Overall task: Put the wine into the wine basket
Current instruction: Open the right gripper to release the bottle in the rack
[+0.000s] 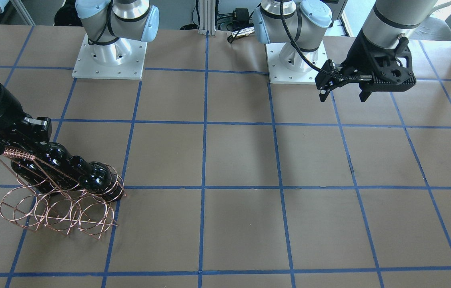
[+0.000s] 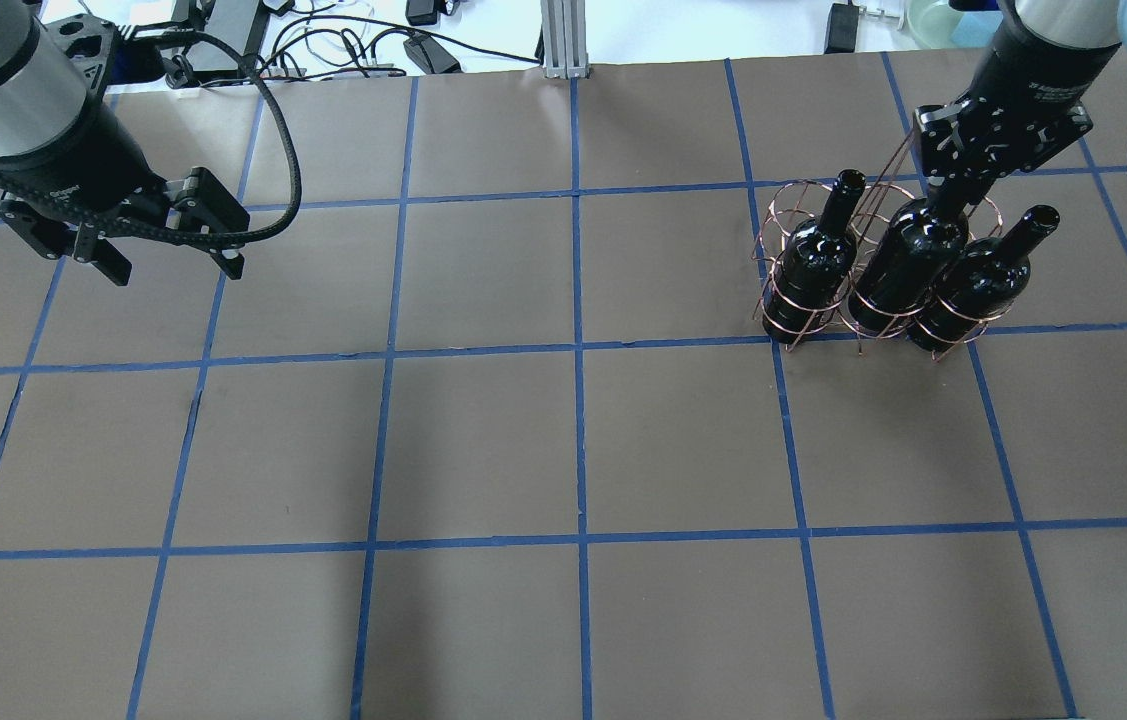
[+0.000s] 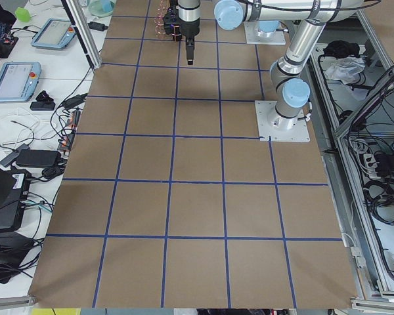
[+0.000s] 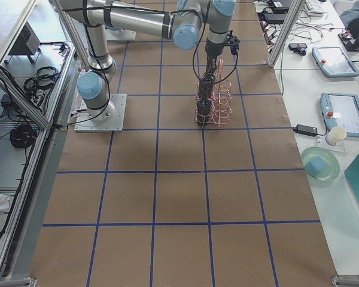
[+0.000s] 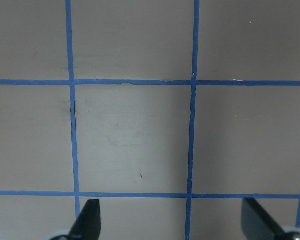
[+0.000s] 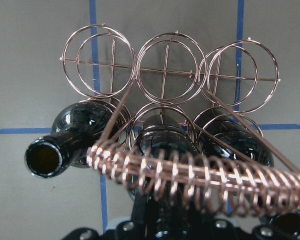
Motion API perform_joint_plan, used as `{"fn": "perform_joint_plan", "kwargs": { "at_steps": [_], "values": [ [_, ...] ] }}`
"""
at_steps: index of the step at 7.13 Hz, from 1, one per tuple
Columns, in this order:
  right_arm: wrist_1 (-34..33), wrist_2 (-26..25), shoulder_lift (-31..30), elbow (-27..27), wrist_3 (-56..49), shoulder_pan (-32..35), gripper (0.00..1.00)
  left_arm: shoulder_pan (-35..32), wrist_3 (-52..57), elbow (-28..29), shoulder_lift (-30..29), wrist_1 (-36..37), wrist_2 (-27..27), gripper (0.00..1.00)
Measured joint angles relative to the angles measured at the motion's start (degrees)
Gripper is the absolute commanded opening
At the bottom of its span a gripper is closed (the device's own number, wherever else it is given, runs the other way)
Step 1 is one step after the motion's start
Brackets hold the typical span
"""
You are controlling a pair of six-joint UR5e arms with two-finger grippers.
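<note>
The copper wire wine basket (image 2: 773, 215) stands at the table's right in the overhead view. Three glossy black wine bottles stand in its row of rings nearest the robot: one (image 2: 808, 265), the middle one (image 2: 908, 265) and a third (image 2: 973, 285). My right gripper (image 2: 953, 195) is over the basket, shut on the middle bottle's neck beside the coiled handle (image 6: 200, 175). In the right wrist view the middle bottle (image 6: 160, 140) runs down into the gripper (image 6: 150, 225). My left gripper (image 2: 168, 265) is open and empty above bare table, far from the basket.
The basket's far row of rings (image 6: 165, 70) holds nothing. Brown table with blue tape grid (image 2: 578, 350). Arm bases (image 1: 109, 52) stand at the robot's side. Cables and tablets (image 4: 332, 60) lie beyond the table's edges.
</note>
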Motion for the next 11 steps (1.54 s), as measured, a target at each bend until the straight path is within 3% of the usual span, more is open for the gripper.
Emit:
{"fn": "perform_joint_plan", "kwargs": {
  "at_steps": [3,4,6,7,8,11],
  "values": [
    [-1.6,-0.1,1.0,1.4,0.0,0.0,0.00,-0.5,-0.1,-0.1,-0.1,-0.1,-1.5,1.00],
    [-2.2,-0.2,1.1,2.1,0.0,0.0,0.07,-1.2,-0.1,-0.1,0.0,-0.1,-1.9,1.00],
    [-3.1,-0.7,1.1,2.9,0.1,0.0,0.72,-1.9,-0.2,-0.1,0.1,-0.2,-2.0,1.00],
    [-3.3,-0.8,1.2,3.0,0.3,0.0,0.87,-2.0,-0.1,-0.1,0.1,-0.2,-1.9,1.00],
    [-3.5,-0.7,1.3,3.1,0.8,0.0,0.99,-2.1,-0.1,-0.1,0.1,-0.2,-1.8,1.00],
    [-5.4,-0.5,0.5,1.9,2.0,0.1,1.00,-2.1,-0.1,-0.2,0.2,-0.2,-1.7,1.00]
  ]
}}
